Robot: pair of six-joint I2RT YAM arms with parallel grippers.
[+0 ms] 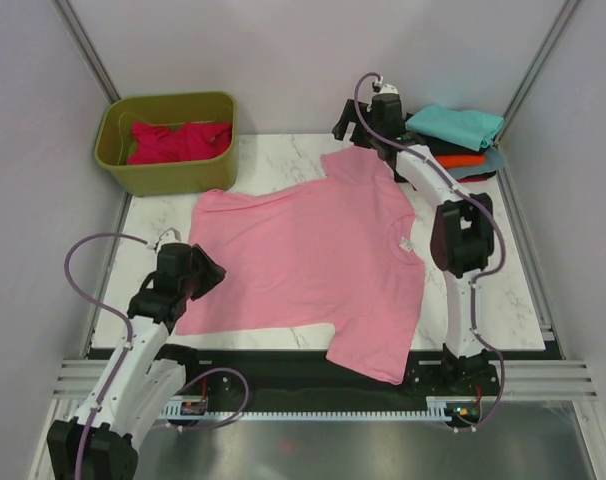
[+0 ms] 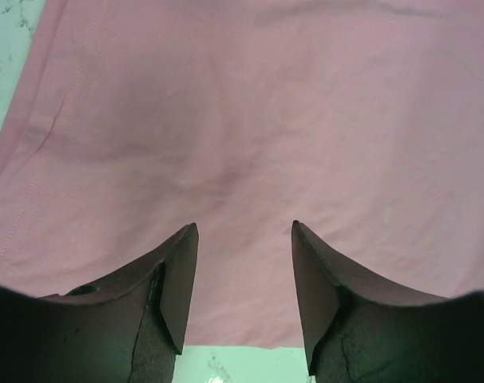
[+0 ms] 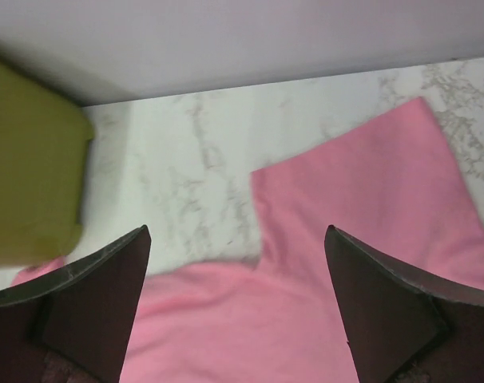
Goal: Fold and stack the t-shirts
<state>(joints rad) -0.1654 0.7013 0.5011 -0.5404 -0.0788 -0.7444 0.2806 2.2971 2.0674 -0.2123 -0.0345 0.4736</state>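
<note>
A light pink t-shirt [image 1: 313, 250] lies spread flat on the marble table [image 1: 273, 160], collar to the right and one sleeve hanging over the near edge. My left gripper [image 1: 215, 275] stands open low over its left hem [image 2: 242, 120], with pink cloth showing between the fingers and nothing gripped [image 2: 243, 225]. My right gripper [image 1: 358, 135] hovers wide open above the far sleeve [image 3: 370, 183] and its armpit [image 3: 237, 228]. A crimson t-shirt [image 1: 178, 140] lies crumpled in the tub. Folded t-shirts [image 1: 458, 135] are stacked at the back right, teal on top, then black, orange and grey-blue.
An olive-green tub [image 1: 168, 140] stands at the back left corner; its wall [image 3: 26, 191] shows left of my right gripper. Grey walls close in the back and sides. A black rail with cables runs along the near edge [image 1: 313, 375].
</note>
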